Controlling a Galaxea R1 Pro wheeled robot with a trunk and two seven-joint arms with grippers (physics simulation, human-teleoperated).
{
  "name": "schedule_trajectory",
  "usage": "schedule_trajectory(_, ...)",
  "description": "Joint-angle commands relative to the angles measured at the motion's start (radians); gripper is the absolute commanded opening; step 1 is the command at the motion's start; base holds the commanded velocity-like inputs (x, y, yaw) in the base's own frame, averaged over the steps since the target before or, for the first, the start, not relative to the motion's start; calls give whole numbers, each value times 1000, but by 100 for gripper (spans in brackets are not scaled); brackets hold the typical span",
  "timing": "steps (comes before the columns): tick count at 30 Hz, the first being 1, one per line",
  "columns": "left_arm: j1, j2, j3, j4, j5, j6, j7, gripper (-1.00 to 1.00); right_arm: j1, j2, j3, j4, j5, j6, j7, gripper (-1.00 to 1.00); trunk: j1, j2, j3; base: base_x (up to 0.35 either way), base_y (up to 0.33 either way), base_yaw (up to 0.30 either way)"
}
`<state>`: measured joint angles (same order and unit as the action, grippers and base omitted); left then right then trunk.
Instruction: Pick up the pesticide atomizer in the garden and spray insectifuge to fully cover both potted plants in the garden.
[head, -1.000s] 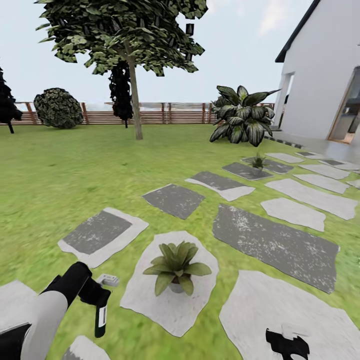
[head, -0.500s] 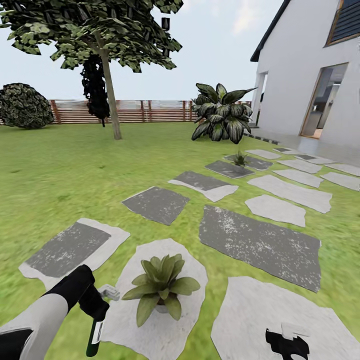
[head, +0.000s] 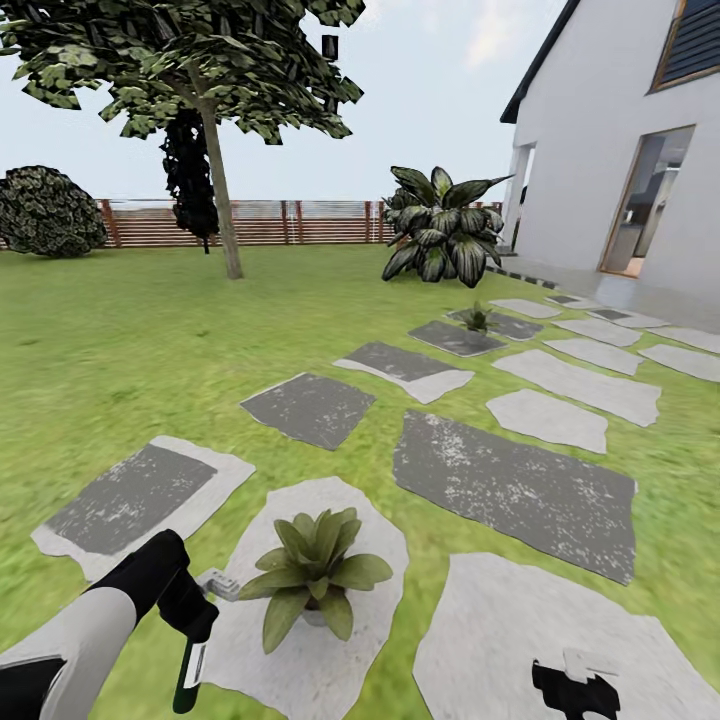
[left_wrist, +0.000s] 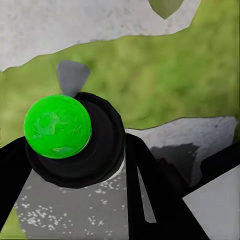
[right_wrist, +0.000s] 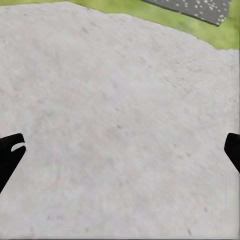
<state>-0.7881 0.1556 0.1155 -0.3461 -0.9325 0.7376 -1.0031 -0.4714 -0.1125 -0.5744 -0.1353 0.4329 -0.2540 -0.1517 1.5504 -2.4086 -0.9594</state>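
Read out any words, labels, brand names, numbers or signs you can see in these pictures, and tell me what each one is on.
No text can be read.
The pesticide atomizer, held in the left gripper, has a pale label, too small and blurred to show any letters.
The green top of the bottle in the left wrist view bears no marking.
The house wall, the fence and the stepping stones carry no sign or number.

A big tree (head: 215, 150) stands on the grass near a brown fence (head: 260, 222). A white house (head: 620, 170) is on the right. A leafy bush (head: 440, 225) grows beside it.
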Motion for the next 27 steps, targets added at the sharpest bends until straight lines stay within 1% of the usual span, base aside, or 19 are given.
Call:
schedule_trajectory(1,0,0,8,-2,-8,6,-7,-100,0,0,-7,2,10,-4,-3,100,0,0,-1,0,-7,0)
schedule_trajectory(5,0,-2,9,-1,-6,8,-7,-100,0,2,-7,2,9,-6,-4,100,0,0,-1,74,6,-25)
schedule_trajectory(9,5,6,6,1,-6,6,-6,-100,0,2,-7,2,9,-7,-6,100,0,0,-1,244,153,-227)
schedule_trajectory(11,18,12,6,-1,-7,4,-5,-100,1,2,-7,2,9,-7,-6,100,0,0,-1,147,252,-208)
schedule_trajectory(13,33,23,6,-3,-8,2,-5,-100,1,2,-7,2,9,-7,-6,100,0,0,-1,65,167,-89)
schedule_trajectory(15,43,53,5,-1,-8,-2,-9,-100,0,2,-7,2,9,-7,-6,100,0,0,-1,16,42,-21)
schedule_trajectory(17,48,73,4,0,-7,-3,-11,-100,0,2,-7,2,9,-7,-6,100,0,0,-1,5,14,-7)
schedule_trajectory(19,71,81,4,-2,-8,-6,-11,-100,0,2,-7,2,9,-7,-6,100,0,0,-1,2,4,-2)
schedule_trajectory(21,94,76,4,-9,-7,-7,-11,-100,0,2,-7,2,9,-7,-6,100,0,0,-1,0,1,2)
schedule_trajectory(23,99,70,7,-11,-5,-7,-11,-100,1,2,-7,2,9,-7,-6,100,0,0,-1,0,0,71)
schedule_trajectory(25,100,43,9,-15,-5,-7,-10,-100,0,2,-7,2,9,-7,-6,100,0,0,-1,0,0,207)
schedule_trajectory(27,98,21,9,-16,-5,-6,-8,-100,0,2,-7,2,9,-7,-6,100,0,0,-1,0,0,252)
